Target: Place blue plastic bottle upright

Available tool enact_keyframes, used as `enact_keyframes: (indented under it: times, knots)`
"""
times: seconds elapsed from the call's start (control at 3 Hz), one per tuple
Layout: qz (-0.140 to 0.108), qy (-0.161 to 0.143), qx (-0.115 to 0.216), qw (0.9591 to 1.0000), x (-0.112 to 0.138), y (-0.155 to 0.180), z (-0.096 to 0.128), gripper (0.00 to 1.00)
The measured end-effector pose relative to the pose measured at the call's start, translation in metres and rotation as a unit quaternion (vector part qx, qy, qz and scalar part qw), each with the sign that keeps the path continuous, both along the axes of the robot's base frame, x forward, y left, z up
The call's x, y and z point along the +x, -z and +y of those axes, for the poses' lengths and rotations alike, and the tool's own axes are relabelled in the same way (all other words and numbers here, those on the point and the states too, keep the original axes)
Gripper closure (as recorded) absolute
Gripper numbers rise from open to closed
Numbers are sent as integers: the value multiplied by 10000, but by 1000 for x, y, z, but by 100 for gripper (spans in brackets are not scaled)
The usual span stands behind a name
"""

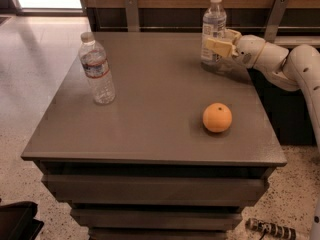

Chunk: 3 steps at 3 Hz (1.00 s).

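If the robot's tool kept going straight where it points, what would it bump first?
The blue plastic bottle, standing upright near the table's far edge. The tool points left in the picture and looks right against it, though depth is hard to judge.

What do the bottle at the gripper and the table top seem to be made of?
The blue plastic bottle, with the gripper at its lower half, looks like thin clear plastic: the background shows through it. The table top looks like matte grey-brown laminate or painted wood, which one I cannot tell; it gives only dull reflections.
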<state>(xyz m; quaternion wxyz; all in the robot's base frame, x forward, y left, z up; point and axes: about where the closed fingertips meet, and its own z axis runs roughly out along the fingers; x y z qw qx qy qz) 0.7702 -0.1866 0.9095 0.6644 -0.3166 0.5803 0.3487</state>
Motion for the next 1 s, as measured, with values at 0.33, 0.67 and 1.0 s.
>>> enact_keyframes:
  times: [0.33, 0.67, 1.0]
  knots:
    - [-18, -24, 64, 10000, 2, 4, 3, 100]
    - [-43, -16, 116, 9999, 1, 9, 2, 100]
    - [-61, -9, 183, 9998, -1, 16, 2, 100]
